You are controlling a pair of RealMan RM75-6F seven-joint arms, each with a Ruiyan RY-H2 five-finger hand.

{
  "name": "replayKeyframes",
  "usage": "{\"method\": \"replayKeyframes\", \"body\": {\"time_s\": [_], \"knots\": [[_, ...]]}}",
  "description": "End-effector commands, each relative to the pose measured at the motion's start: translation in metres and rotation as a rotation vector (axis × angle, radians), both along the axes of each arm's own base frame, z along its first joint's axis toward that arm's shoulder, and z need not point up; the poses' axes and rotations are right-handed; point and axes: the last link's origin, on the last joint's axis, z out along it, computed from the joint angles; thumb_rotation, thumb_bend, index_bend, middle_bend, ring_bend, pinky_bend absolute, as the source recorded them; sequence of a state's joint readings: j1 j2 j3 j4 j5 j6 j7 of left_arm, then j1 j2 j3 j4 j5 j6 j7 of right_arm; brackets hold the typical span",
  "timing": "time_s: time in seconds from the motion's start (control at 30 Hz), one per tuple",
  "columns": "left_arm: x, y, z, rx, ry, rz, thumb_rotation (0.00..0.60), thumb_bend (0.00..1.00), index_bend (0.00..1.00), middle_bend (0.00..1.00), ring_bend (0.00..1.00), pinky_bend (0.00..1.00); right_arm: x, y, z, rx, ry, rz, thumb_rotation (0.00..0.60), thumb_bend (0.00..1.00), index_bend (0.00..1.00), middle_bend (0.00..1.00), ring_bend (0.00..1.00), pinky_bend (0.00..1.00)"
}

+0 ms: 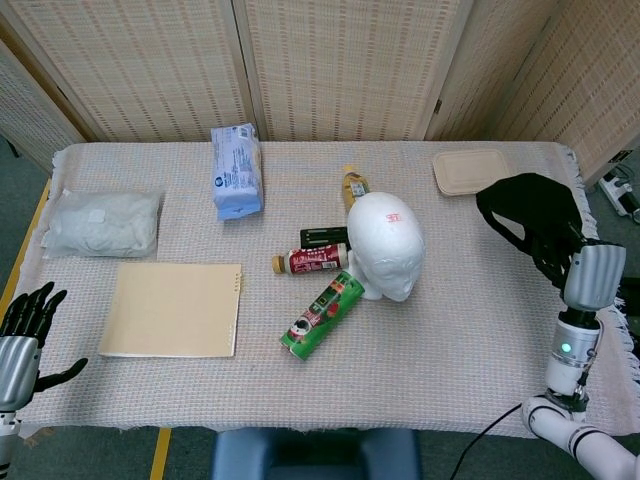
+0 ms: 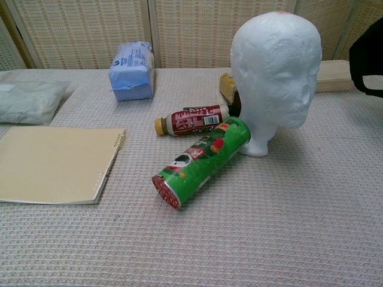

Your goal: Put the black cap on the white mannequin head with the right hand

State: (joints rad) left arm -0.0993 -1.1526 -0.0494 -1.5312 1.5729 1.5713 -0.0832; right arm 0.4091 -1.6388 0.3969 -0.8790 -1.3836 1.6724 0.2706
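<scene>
The white mannequin head (image 1: 387, 243) stands upright in the middle of the table, its face toward me (image 2: 277, 72). My right hand (image 1: 560, 262) grips the black cap (image 1: 532, 209) and holds it lifted above the table's right side, to the right of the mannequin head and apart from it. In the chest view only a sliver of the black cap (image 2: 366, 55) shows at the right edge. My left hand (image 1: 24, 328) hangs open off the table's front left corner, fingers spread, holding nothing.
A green can (image 1: 322, 313) lies against the mannequin's base, with a red-labelled bottle (image 1: 313, 261) and a yellow bottle (image 1: 353, 185) behind it. A tan notebook (image 1: 174, 308), blue packet (image 1: 235, 170), white bag (image 1: 101, 222) and beige lidded box (image 1: 471, 171) lie around.
</scene>
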Motion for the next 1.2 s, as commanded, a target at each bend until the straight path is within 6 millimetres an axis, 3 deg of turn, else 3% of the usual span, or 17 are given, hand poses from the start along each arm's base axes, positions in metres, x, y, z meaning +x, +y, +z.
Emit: {"method": "replayKeyframes", "body": {"time_s": [0.03, 0.37, 0.5, 0.73, 1.2], "knots": [[0.0, 0.0, 0.0, 0.001, 0.0, 0.001, 0.6, 0.17, 0.01, 0.0, 0.0, 0.04, 0.039, -0.015, 0.015, -0.039, 0.046, 0.096, 0.6, 0.35, 0.82, 1.0, 1.0, 1.0], [0.0, 0.0, -0.002, 0.007, 0.01, 0.0, 0.6, 0.17, 0.01, 0.0, 0.0, 0.04, 0.141, -0.019, 0.007, -0.037, 0.157, 0.373, 0.6, 0.35, 0.82, 1.0, 1.0, 1.0], [0.0, 0.0, -0.003, 0.009, 0.015, -0.002, 0.6, 0.17, 0.01, 0.0, 0.0, 0.04, 0.16, -0.016, -0.002, -0.014, 0.211, 0.417, 0.6, 0.35, 0.82, 1.0, 1.0, 1.0], [0.0, 0.001, -0.003, 0.013, 0.016, -0.001, 0.6, 0.17, 0.01, 0.0, 0.0, 0.04, 0.164, 0.0, -0.024, 0.047, 0.262, 0.469, 0.6, 0.35, 0.82, 1.0, 1.0, 1.0], [0.002, -0.001, -0.007, -0.008, 0.017, -0.005, 0.6, 0.17, 0.01, 0.0, 0.0, 0.05, 0.128, 0.031, -0.053, 0.22, 0.308, 0.471, 0.6, 0.35, 0.83, 1.0, 1.0, 1.0]]}}
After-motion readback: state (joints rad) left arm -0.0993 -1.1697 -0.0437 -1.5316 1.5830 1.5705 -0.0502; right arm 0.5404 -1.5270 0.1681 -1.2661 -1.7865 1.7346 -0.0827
